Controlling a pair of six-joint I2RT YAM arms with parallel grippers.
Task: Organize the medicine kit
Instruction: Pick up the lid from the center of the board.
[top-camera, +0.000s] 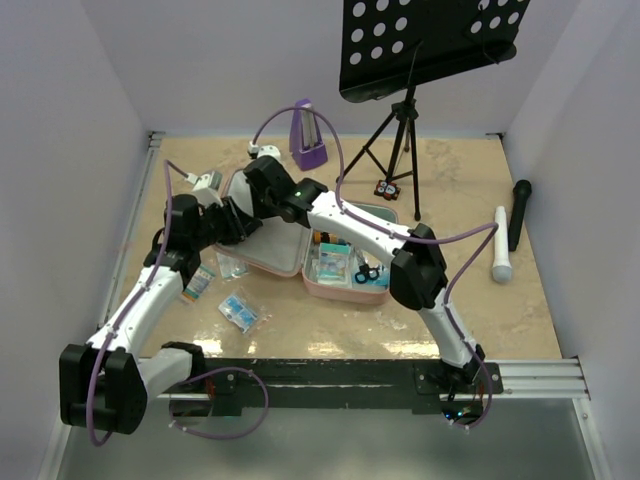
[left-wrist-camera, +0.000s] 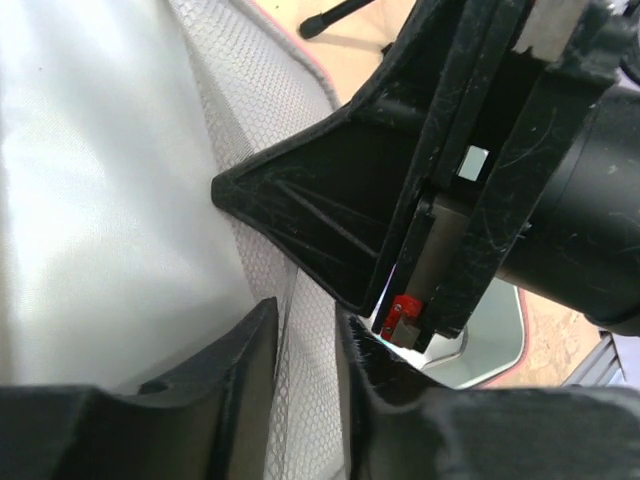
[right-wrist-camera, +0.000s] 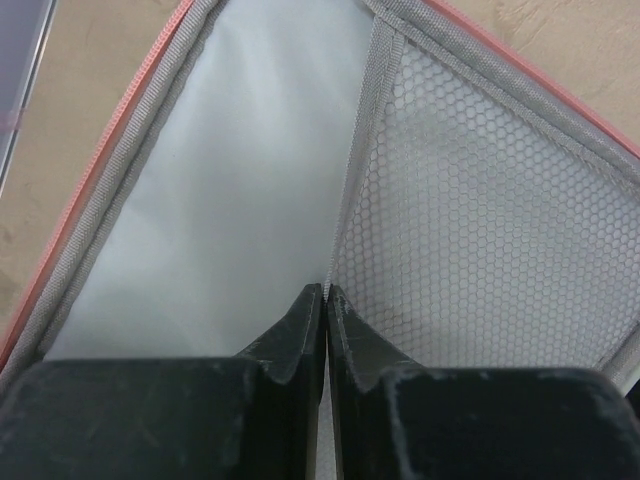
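Note:
The pink medicine kit (top-camera: 288, 262) lies open at the table's middle, its grey-lined lid on the left. The right half (top-camera: 345, 292) holds several packets and small scissors. My right gripper (top-camera: 260, 183) is over the lid. In the right wrist view it (right-wrist-camera: 327, 290) is shut on the grey edge band of the mesh pocket (right-wrist-camera: 480, 230), lifted off the lining (right-wrist-camera: 230, 200). My left gripper (top-camera: 245, 220) is beside it. In the left wrist view its jaws (left-wrist-camera: 308, 322) stand a little apart with the mesh (left-wrist-camera: 260, 110) between them, and the right gripper (left-wrist-camera: 400, 200) is just above.
Blue-and-white packets (top-camera: 240, 312) (top-camera: 200, 283) (top-camera: 232, 265) lie left of the kit. A purple metronome (top-camera: 307, 135) and a music stand on a tripod (top-camera: 400, 140) stand at the back. A black microphone (top-camera: 518, 213) and a white cylinder (top-camera: 501, 244) lie at the right.

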